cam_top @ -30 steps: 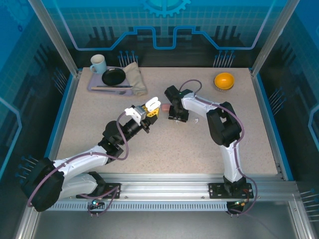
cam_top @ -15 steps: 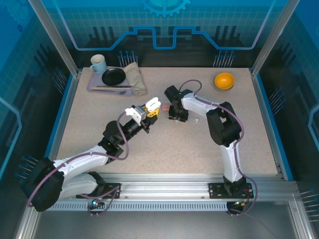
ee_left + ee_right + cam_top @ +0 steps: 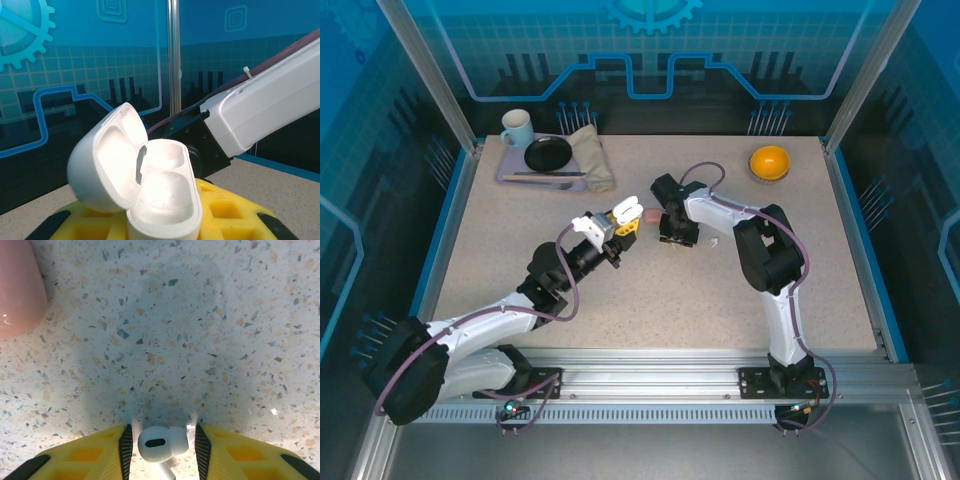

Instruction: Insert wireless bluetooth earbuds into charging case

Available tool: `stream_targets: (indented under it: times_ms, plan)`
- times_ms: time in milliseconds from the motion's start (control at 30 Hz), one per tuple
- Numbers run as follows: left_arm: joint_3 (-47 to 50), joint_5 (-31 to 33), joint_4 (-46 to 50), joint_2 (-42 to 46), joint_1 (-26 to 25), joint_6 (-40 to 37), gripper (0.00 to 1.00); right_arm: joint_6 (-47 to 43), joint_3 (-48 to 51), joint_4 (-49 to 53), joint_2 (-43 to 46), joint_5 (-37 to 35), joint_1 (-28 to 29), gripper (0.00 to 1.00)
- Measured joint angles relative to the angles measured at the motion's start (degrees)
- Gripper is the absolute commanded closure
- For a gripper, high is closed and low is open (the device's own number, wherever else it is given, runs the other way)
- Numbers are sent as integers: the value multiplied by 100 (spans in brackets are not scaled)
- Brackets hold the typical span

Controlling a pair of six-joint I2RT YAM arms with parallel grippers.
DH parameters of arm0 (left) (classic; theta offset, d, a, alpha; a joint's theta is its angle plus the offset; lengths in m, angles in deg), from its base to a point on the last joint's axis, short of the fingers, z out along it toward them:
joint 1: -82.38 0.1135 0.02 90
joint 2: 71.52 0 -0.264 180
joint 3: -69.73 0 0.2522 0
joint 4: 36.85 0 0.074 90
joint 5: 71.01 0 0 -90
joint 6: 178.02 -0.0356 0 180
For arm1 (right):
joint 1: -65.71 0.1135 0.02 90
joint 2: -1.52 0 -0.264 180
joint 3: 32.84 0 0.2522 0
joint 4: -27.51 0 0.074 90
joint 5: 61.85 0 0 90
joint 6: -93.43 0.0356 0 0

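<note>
My left gripper (image 3: 625, 218) is shut on a white charging case (image 3: 162, 200) and holds it above the table mid-scene. The case's lid (image 3: 105, 160) is swung open and both wells are empty. In the left wrist view the case rises between the yellow fingers (image 3: 227, 212). Just to its right, my right gripper (image 3: 677, 236) points down at the table. Its jaws stand open on either side of a white earbud (image 3: 160, 442) lying on the tabletop, with a thin gap at each pad. A salmon-pink case (image 3: 17, 290) (image 3: 651, 216) stands between the two grippers.
A tray (image 3: 510, 178) at the back left carries a mug (image 3: 517, 128), a black plate (image 3: 548, 153) and a folded cloth (image 3: 590, 155). An orange bowl (image 3: 770, 161) sits at the back right. A small white bit (image 3: 713, 241) lies right of the right gripper.
</note>
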Motion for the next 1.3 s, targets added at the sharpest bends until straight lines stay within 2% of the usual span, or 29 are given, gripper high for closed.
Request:
stream_targets:
  times_ms: [700,1300]
  plan:
    - [0,-2,44,-2,0,2,100,-151,-52,44,-46,170,-92,61]
    - [0,-7,46,-96,0,7,100,-269,-118,136,-83,197,-127,70]
